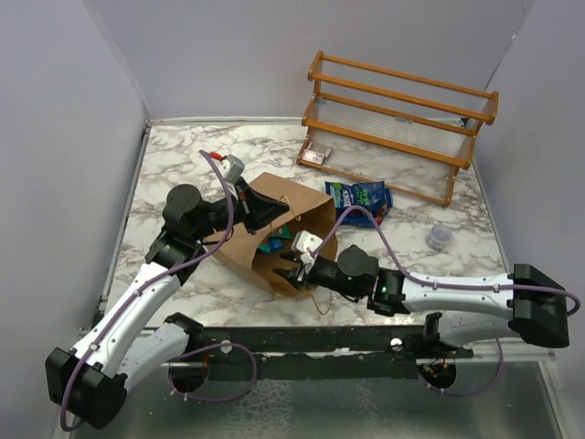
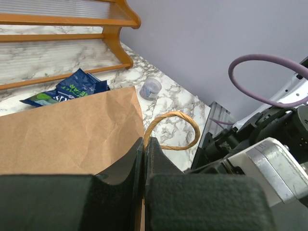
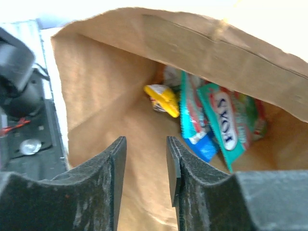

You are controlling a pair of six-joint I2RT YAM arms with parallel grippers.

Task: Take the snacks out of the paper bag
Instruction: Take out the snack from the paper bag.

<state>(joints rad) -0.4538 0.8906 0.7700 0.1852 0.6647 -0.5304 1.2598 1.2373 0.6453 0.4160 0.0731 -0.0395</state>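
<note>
Black fingers (image 3: 106, 187) of the right gripper (image 3: 145, 144) are filling the bottom of the right wrist view, standing moderately apart and holding nothing. They are pointing into the open mouth of the paper bag (image 3: 96, 91), which is lying on its side.

Three snacks are resting deep inside, ahead of the gripper and off to its right. A small yellow packet (image 3: 162, 99) is lying almost in line with the right finger. A striped packet with a blue end (image 3: 192, 115) is lying just to the right of it. A teal packet (image 3: 225, 122) is lying farthest right, overlapping the striped one. The two longer packets are lying with their long axes roughly along the reach, their near ends slanting slightly rightward.

From above, the right gripper (image 1: 291, 262) is sitting at the bag's mouth, making this arm the nearer one. The left gripper (image 2: 145, 144) is pinching the bag's upper wall, fingers closed on the paper and propping the mouth open. Two blue packets are already lying out on the marble table (image 1: 183, 155), beyond the bag.

The reach is probably going to need a forward push and a small shift right.
</note>
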